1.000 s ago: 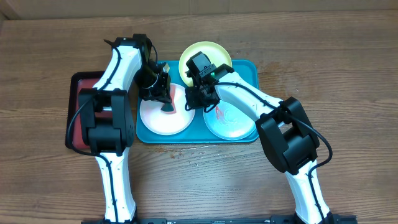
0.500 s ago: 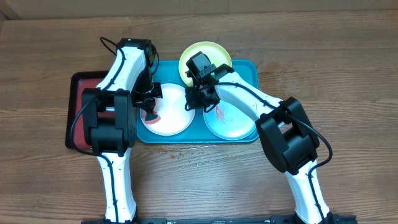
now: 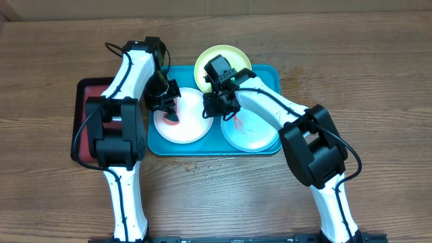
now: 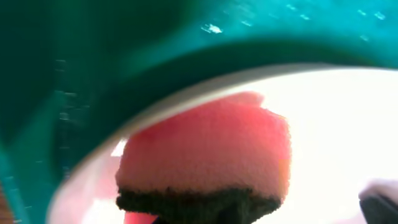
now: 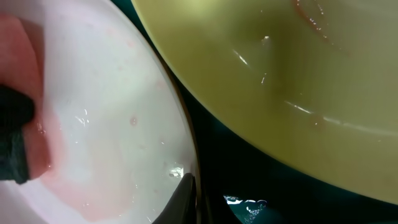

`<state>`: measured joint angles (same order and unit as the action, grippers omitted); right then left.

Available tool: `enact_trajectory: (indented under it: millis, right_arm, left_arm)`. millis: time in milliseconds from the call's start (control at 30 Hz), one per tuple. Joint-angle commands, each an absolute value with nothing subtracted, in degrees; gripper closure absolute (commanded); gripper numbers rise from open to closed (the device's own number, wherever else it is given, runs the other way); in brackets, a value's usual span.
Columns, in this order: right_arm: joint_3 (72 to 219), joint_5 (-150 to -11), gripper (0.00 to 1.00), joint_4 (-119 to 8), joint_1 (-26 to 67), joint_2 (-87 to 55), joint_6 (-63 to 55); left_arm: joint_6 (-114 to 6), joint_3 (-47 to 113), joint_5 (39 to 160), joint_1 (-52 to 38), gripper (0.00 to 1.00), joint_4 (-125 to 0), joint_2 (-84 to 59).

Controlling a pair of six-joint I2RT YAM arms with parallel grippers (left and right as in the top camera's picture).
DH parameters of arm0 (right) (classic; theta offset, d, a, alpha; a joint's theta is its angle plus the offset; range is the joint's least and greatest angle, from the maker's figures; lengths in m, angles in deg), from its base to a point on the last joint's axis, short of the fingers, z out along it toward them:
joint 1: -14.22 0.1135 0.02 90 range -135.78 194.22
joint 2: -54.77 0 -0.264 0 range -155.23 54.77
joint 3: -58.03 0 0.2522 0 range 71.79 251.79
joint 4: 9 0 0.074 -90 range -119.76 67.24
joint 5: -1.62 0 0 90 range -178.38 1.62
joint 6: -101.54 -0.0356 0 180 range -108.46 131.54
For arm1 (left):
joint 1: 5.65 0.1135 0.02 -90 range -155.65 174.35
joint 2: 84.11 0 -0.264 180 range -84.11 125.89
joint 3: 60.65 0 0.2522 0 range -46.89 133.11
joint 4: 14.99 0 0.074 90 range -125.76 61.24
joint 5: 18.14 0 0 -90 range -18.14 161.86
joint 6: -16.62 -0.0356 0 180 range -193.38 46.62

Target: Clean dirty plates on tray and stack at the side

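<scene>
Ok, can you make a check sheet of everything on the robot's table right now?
Surface: wooden table, brown boards.
Job's things: white plate, smeared pink, and pale mint plate, with red smears, lie in the teal tray; yellow-green plate lies over its far rim.
Clutter: dark red tray beside the teal one.
Grippers: left gripper holds a pink sponge on the white plate; right gripper sits at that plate's rim, shut.
Cables: black cables run along both arms.
Surroundings: only a pale strip past the table's far edge.
</scene>
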<state>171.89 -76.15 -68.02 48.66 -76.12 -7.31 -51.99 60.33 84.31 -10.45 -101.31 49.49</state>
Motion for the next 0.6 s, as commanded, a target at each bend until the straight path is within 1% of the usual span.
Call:
enact_trajectory:
  millis: [0, 200, 267, 400, 567]
  right_arm:
    - [170.86, -76.72, 0.96, -68.41, 48.96, -77.95, -6.48]
    - [170.86, -76.72, 0.96, -68.48, 48.96, -77.95, -6.5]
    - [170.86, -76.72, 0.96, -68.5, 48.96, -77.95, -6.5]
    - [170.86, -76.72, 0.96, -68.54, 48.96, -77.95, -6.48]
    - [170.86, -76.72, 0.96, -68.98, 48.96, -77.95, -6.48]
  left_arm:
    - [-58.98, 60.15, 92.92, -12.48, 0.96, -102.51, 49.49]
    - [-64.71, 60.13, 92.85, -14.53, 0.96, -107.71, 49.49]
    - [-64.67, 60.13, 89.66, -15.04, 0.96, -109.62, 49.49]
    - [-57.7, 60.13, 78.38, -15.15, 0.96, -111.71, 49.49]
    - [-47.27, 60.13, 65.27, -14.47, 0.96, -111.23, 49.49]
